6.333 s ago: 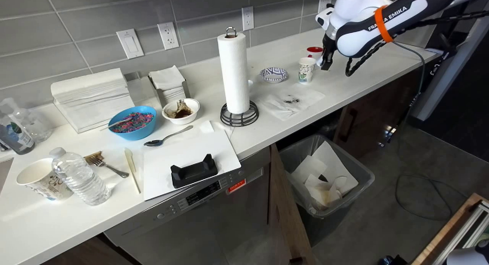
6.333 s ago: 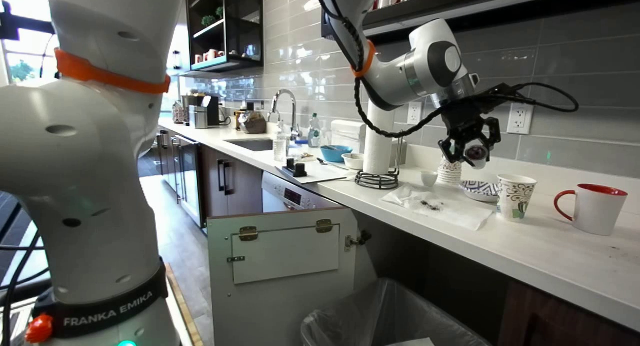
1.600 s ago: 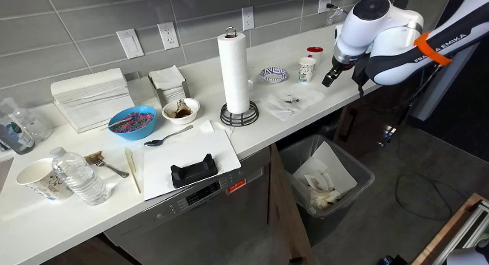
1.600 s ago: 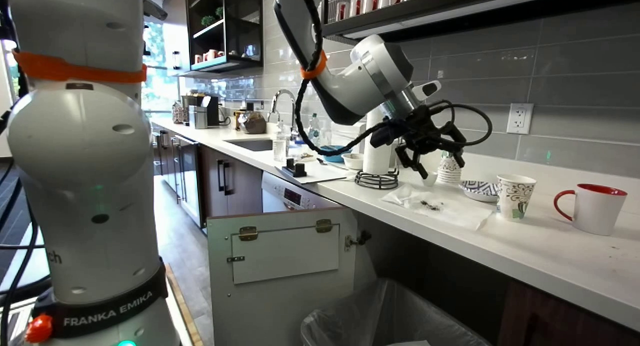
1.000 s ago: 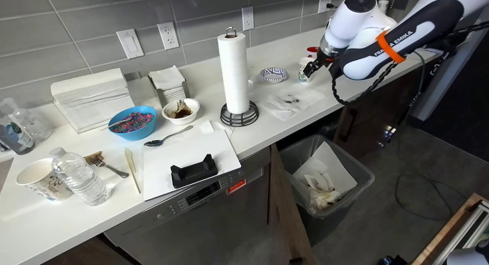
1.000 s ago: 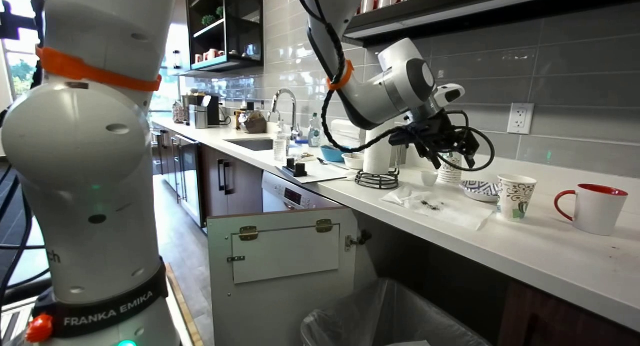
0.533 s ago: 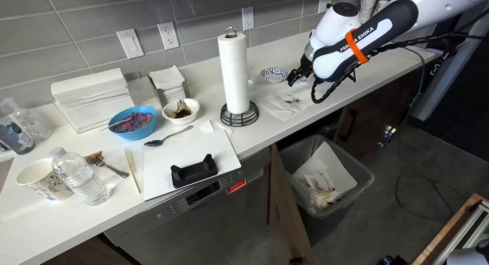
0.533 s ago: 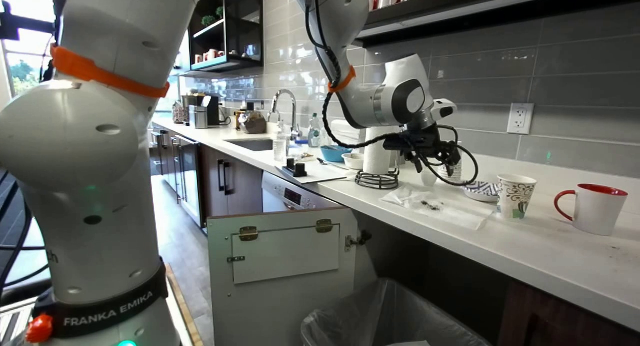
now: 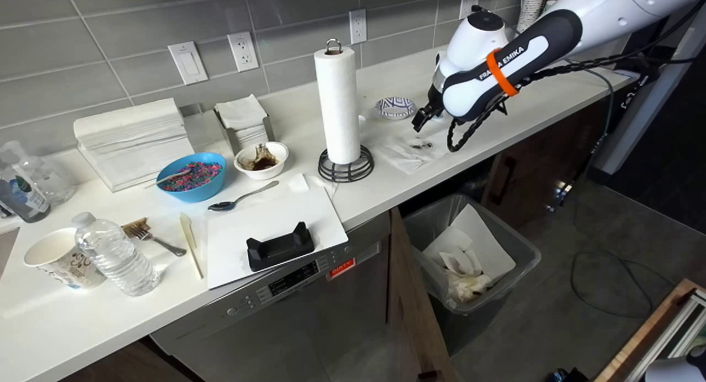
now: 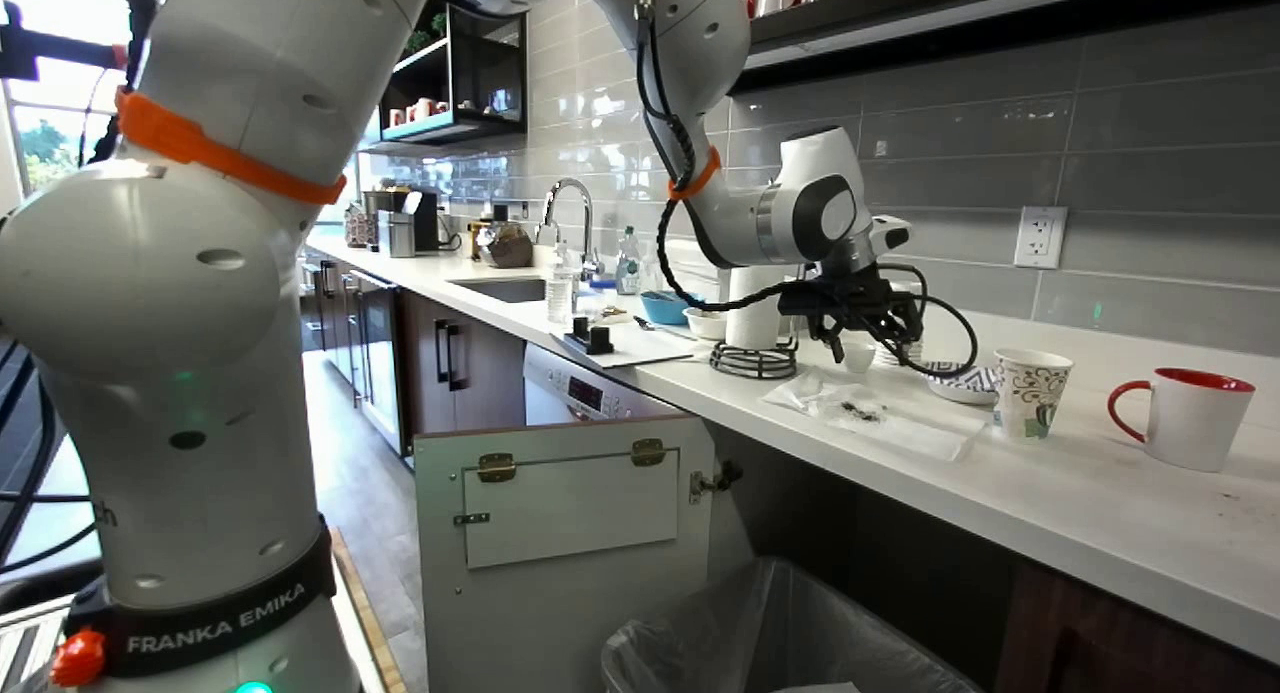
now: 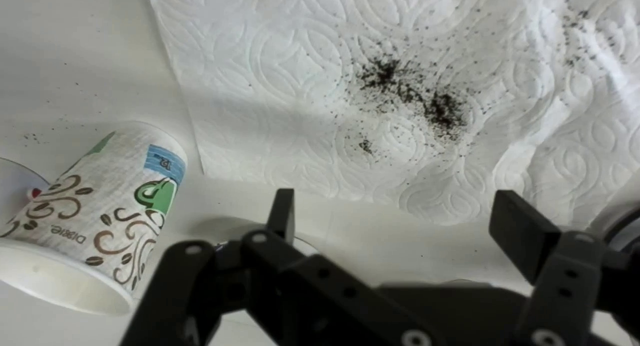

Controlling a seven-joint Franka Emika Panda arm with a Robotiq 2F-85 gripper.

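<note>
I observe a grey tiled wall (image 9: 303, 26) along the back edge of a white counter (image 9: 33, 327). At the left, a water bottle (image 9: 117, 255) stands upright toward the front edge. Farther from that edge sit a blue bowl (image 9: 201, 196) of coloured bits and a white bowl (image 9: 263, 173) with brown residue. A black holder (image 9: 279, 251) rests on a flat white panel (image 9: 229, 249) at the front edge. A paper-towel roll (image 9: 339, 109) stands upright next. Beyond it lies a paper-towel sheet (image 11: 310, 131), rumpled at the roll end, bearing dark grains (image 11: 445, 109), its longer run roughly following the front edge. My gripper (image 11: 401, 218) hangs above the counter at the sheet's back margin, jaws wide apart; I find nothing held and see no contact. The governing relation: from the fingertips (image 11: 282, 211), the sheet lies lower and toward the front edge, its back margin roughly parallel to the line between the two fingers. A patterned dish (image 9: 395, 106) sits toward the back edge. Last, in an exterior view, a printed paper cup (image 10: 1030, 403) and a red-rimmed mug (image 10: 1195, 423) stand upright, both apart from the gripper.
</note>
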